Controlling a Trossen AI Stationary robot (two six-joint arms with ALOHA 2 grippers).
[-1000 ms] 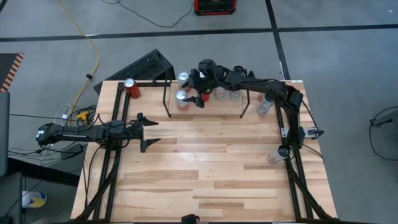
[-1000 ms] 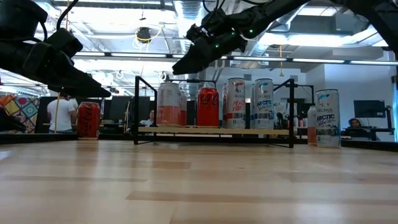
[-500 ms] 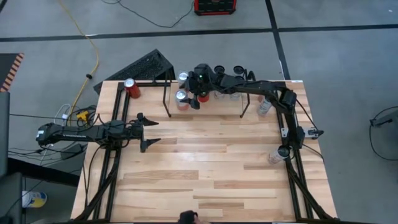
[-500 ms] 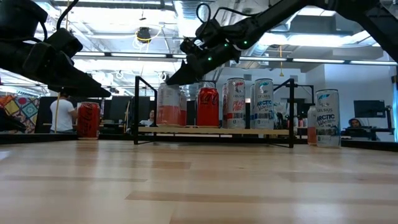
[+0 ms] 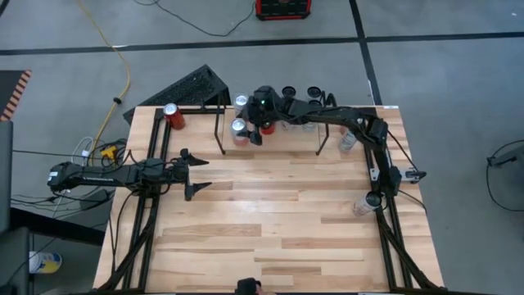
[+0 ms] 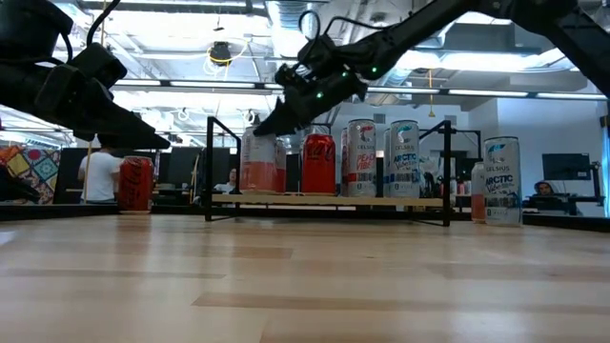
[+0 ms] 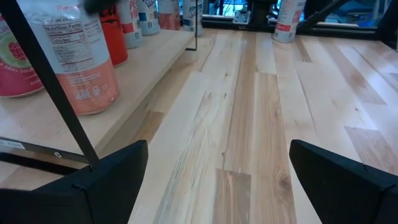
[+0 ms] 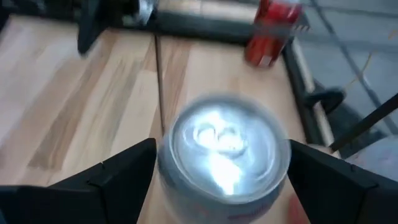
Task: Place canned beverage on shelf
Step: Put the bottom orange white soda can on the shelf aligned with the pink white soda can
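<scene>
Already the shelf (image 6: 329,199) carries a row of cans on its light wood board: a pink can (image 6: 257,160) at the left end, a red can (image 6: 318,164) beside it, then two tall white cans (image 6: 381,158). The right gripper (image 5: 255,131) holds the pink can with its jaws spread wide on either side of the silver lid, so that can is not yet released. Several cans are left off the shelf: a red can (image 5: 173,115) on the table's far left corner, a white can (image 6: 501,180) past the shelf's right end, and another (image 5: 363,204) near the right arm's base. The left gripper (image 5: 195,173) waits, open and empty, over the left of the table. Any next can must clear the thin black uprights (image 6: 210,169) and its close-packed neighbours.
</scene>
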